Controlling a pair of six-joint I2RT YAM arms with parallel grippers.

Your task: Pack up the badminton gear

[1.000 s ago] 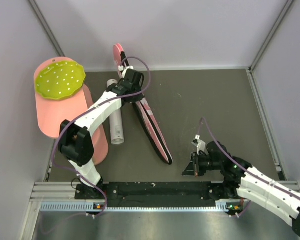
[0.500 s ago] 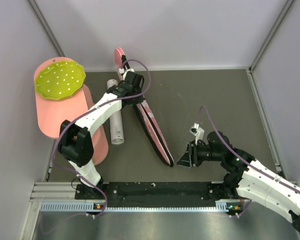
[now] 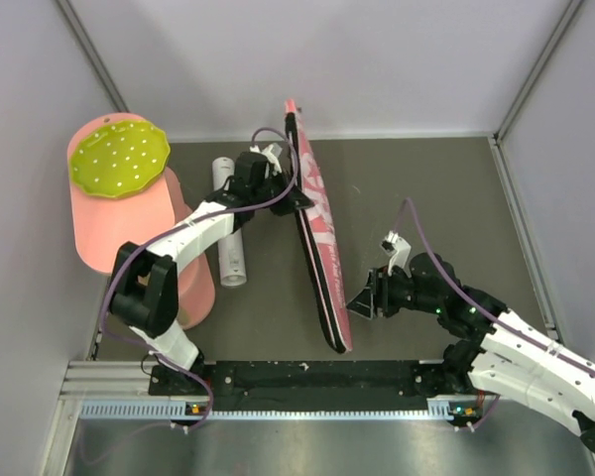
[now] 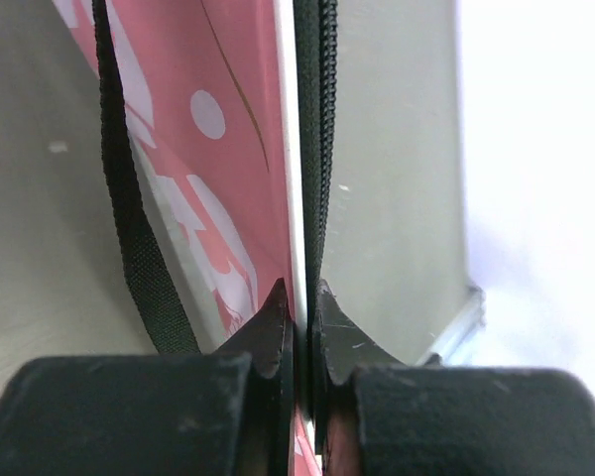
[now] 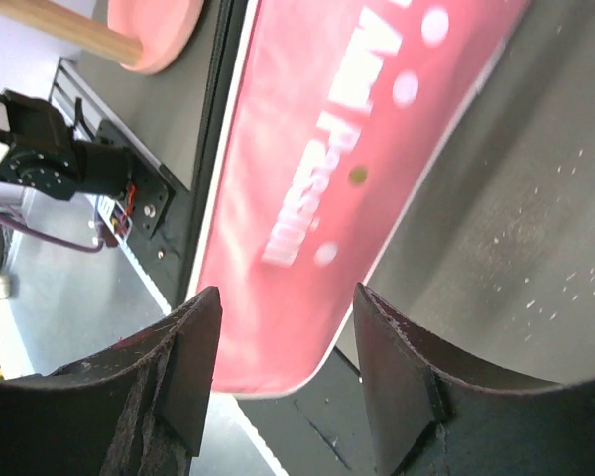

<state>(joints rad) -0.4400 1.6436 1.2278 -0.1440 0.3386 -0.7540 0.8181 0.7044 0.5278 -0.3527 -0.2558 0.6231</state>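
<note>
Left jaws, just right of the white tube [image 3: 231, 233] lying on the tabletop [image 3: 426, 188], are clenched on the zippered edge of the pink bag [image 3: 317, 238]. Bag stands on edge mid-tabletop, running from the back wall toward the near edge. Right jaws released, spread apart just beside the bag's near end.

Left arm [image 3: 193, 233] stretches forward from its base, left fingers [image 4: 274, 332] pinched tight on the edge of the pink bag [image 4: 228, 149] — right arm [image 3: 521, 357] lies low, pointing leftward, right fingers [image 5: 190, 357] spread apart, gripping nothing.
</note>
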